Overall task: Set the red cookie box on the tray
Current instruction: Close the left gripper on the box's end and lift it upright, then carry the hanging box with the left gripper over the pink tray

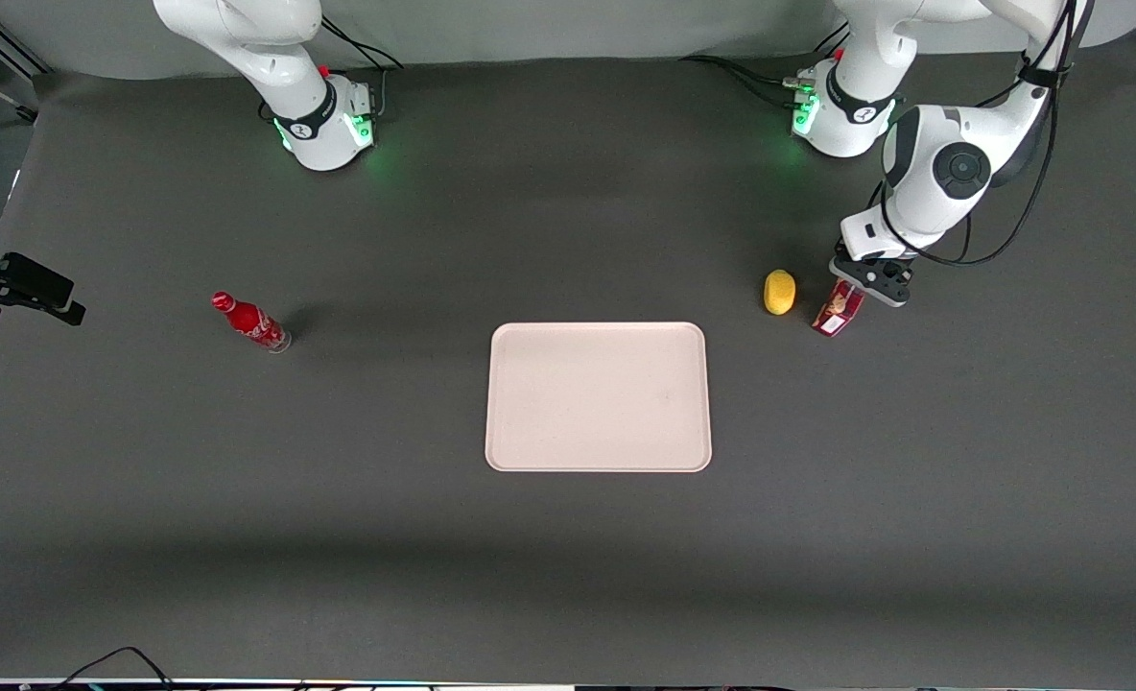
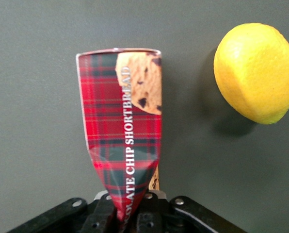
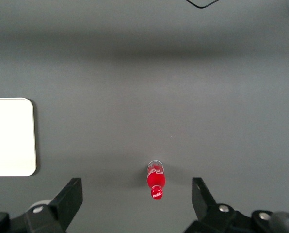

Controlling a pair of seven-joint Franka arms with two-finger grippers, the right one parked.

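Between the fingers of the pincer (image 2: 130,213) the box (image 2: 122,131) is clamped by one end, and the carton is visibly crushed to a narrow wedge where it is pinched. From the front, the box (image 1: 839,309) is seen hanging down and tilted from the pincer (image 1: 865,280), its free end close to the table (image 1: 568,557); whether that end is touching the cloth or just clear of it cannot be told.

Just beside the box, toward the tray, a lemon (image 2: 258,73) is lying. It could be knocked and set rolling if the box is swung sideways at low height, so a lift is judged to be needed first. Because the grip is taken at the very end of a long carton, the box could be swung or twisted during travel, or slipped out of the crushed cardboard; it might then be dropped short of the tray (image 1: 597,395), which lies well apart from the pincer, toward the table's middle. A tilted release could also leave the box propped on the rim and not flat inside.

Much is hidden: the gripped end is buried between the fingers, and the fingertips themselves are covered by the carton. The box's underside and its lettering are only partly readable. A red bottle (image 1: 249,322) is seen far off toward the parked arm's end and is not concerned.
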